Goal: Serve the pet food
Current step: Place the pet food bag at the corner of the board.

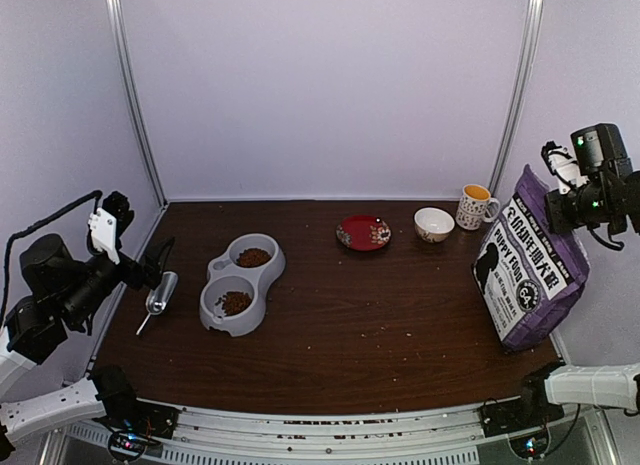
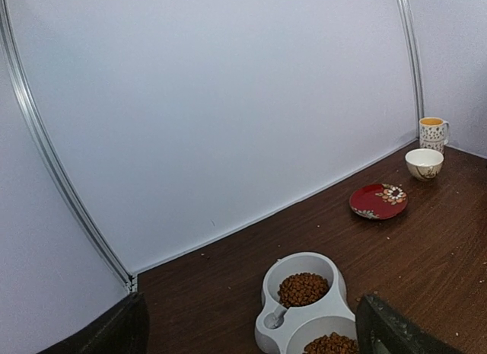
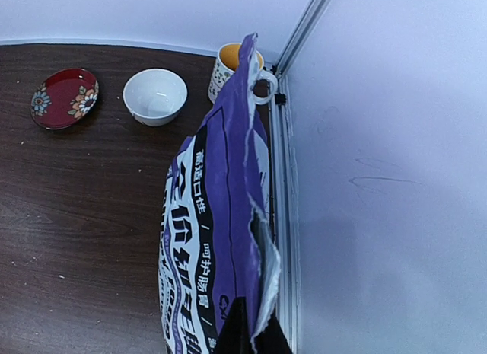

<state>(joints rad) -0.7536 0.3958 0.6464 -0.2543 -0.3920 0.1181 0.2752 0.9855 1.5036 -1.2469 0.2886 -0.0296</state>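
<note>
Dark wood surface point(image 1: 380, 325), and the purple pet food bag point(image 1: 530, 270) stands at its right edge. The grey double feeder point(image 1: 262, 290) sits left of middle, with a metal scoop point(image 1: 160, 293) lying just left of it. There's kibble point(image 1: 253, 257) in both cups, so serving looks about done imo. I'd settle the bag upright before letting go, or it tips and spills. The right pincer point(image 3: 249, 333) is clenched on the bag's top edge. The left pincer point(image 1: 152, 265) hangs near the scoop, spread wide, holding nothing.

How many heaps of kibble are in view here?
2: one heap of pet food in the grey double feeder's far compartment, another heap in its near compartment. Any inside the purple bag is hidden.
</note>
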